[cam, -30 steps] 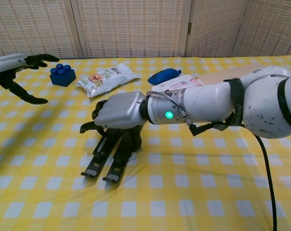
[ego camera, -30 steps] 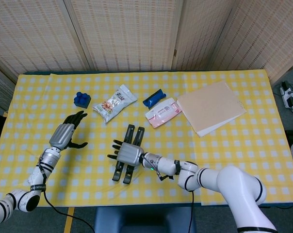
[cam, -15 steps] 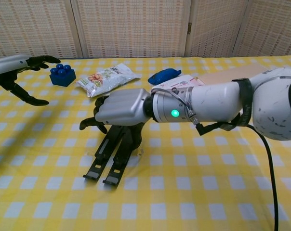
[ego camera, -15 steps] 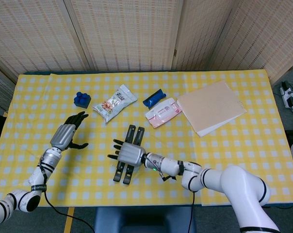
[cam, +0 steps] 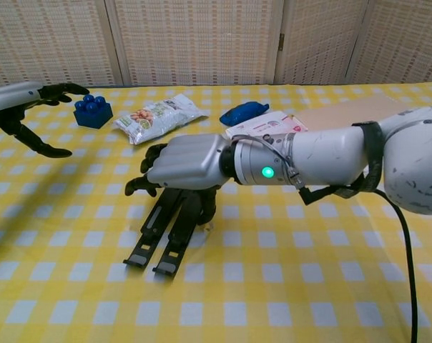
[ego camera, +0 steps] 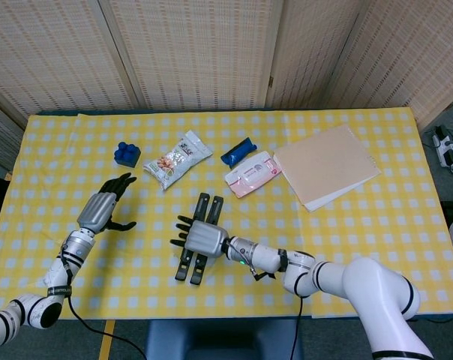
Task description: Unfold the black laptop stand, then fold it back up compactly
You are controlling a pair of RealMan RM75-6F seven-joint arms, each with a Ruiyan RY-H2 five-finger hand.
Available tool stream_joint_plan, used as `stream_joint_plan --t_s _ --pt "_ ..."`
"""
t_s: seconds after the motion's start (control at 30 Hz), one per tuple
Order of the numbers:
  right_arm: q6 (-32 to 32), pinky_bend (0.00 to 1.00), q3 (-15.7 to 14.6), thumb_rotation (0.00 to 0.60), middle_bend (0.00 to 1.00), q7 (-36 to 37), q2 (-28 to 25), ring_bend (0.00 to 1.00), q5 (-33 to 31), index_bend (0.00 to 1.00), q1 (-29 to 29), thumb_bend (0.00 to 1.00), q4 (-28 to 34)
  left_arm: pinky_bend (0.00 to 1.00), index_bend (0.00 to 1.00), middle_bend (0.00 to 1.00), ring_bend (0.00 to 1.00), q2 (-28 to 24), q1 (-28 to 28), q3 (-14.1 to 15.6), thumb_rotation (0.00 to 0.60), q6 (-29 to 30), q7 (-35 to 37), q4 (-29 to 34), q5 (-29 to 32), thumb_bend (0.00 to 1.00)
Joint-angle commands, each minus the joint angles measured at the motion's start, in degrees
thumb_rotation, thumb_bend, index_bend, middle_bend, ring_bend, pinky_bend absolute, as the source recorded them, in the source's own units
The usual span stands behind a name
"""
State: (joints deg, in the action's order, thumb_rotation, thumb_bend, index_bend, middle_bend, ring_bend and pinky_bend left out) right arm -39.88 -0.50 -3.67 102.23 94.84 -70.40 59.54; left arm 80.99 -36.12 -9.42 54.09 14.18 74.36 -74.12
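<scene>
**Chest view: right hand shifts along the folded stand, not yet opening it**

The dark fingers [cam: 146, 184] of the right hand [cam: 187, 162] curl down over the far half of the black laptop stand [cam: 164, 236], which lies flat and folded on the yellow checked counter [cam: 287, 286], its two bars side by side and pointing toward the near edge. Whether the fingers actually clamp the bars or only rest on them I cannot tell; the palm hides the contact. Compared with a second ago, the hand has slid a little to its own right and sits slightly higher over the stand, while the bars have barely moved. That reads to me as a regrip, so the unfolding has not really begun.

The right forearm reaches in low and nearly level from the right, wrist straight, green light showing. Seen from the head view, the hand [ego camera: 200, 237] covers the middle of the stand [ego camera: 195, 262].

Well apart to the left, the left hand [ego camera: 100, 210] hovers with fingers spread, holding nothing, much as before. Beyond lie a blue block [ego camera: 127, 154], a snack bag [ego camera: 178, 158] and a tan folder [ego camera: 328, 165].
</scene>
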Motion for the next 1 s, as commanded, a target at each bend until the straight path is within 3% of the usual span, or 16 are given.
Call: stream_joint_plan --t_s 0.03,0.2,0.33,0.47,0.57,0.67,0.8,0.93,1.0 --pt "0.3 0.00 -0.2 0.600 0.22 -0.2 0.1 0.06 -0.1 0.12 0.2 0.21 0.1 0.00 0.02 0.00 0.00 0.0 0.0 0.0 0.600 -0.1 0.0 0.0 0.0 0.23" --pt "1.5 0.00 0.1 0.600 0.19 -1.0 0.5 0.07 -0.9 0.11 0.2 0.21 -0.2 0.00 0.02 0.00 0.00 0.0 0.1 0.0 0.600 -0.2 0.3 -0.1 0.1 0.23" --pt "1.9 0.00 0.3 0.600 0.28 -1.5 1.2 0.10 -1.1 0.12 0.1 0.21 -0.8 0.00 0.02 0.00 0.00 0.0 0.2 -0.1 0.600 0.0 0.6 0.0 0.1 0.23" --pt "0.8 0.00 0.4 0.600 0.45 -1.0 1.7 0.20 -0.7 0.28 0.4 0.21 -1.4 0.00 0.02 0.00 0.00 -0.1 0.4 -0.1 0.600 0.4 0.8 -0.1 0.0 0.23" --pt "-0.2 0.00 0.4 0.600 0.51 -0.3 1.5 0.24 -0.4 0.37 0.6 0.21 -1.6 0.00 0.02 0.00 0.00 -0.1 0.5 -0.1 0.600 0.6 1.0 -0.1 -0.1 0.23" --pt "-1.0 0.00 0.5 0.600 0.52 -0.1 1.1 0.25 -0.3 0.39 0.8 0.21 -1.2 0.00 0.02 0.00 0.00 -0.2 0.6 -0.1 0.600 0.7 1.1 -0.1 -0.2 0.23" --pt "-1.6 0.00 0.3 0.600 0.45 -0.7 0.1 0.21 -0.1 0.37 1.3 0.21 0.4 0.00 0.02 0.00 0.00 -0.2 0.7 -0.1 0.600 0.9 1.1 0.2 -0.3 0.23" --pt "-3.1 0.00 1.2 0.600 0.20 -3.0 -1.4 0.09 -1.1 0.13 2.6 0.21 3.2 0.00 0.02 0.00 0.00 -0.4 1.0 -0.3 0.600 1.9 0.7 0.5 -0.4 0.24" --pt "-4.5 0.00 1.9 0.600 0.15 -5.1 -2.6 0.07 -2.0 0.07 3.8 0.21 4.9 0.00 0.02 0.00 0.00 -0.7 1.2 -0.4 0.600 2.3 0.6 0.8 -0.4 0.23"
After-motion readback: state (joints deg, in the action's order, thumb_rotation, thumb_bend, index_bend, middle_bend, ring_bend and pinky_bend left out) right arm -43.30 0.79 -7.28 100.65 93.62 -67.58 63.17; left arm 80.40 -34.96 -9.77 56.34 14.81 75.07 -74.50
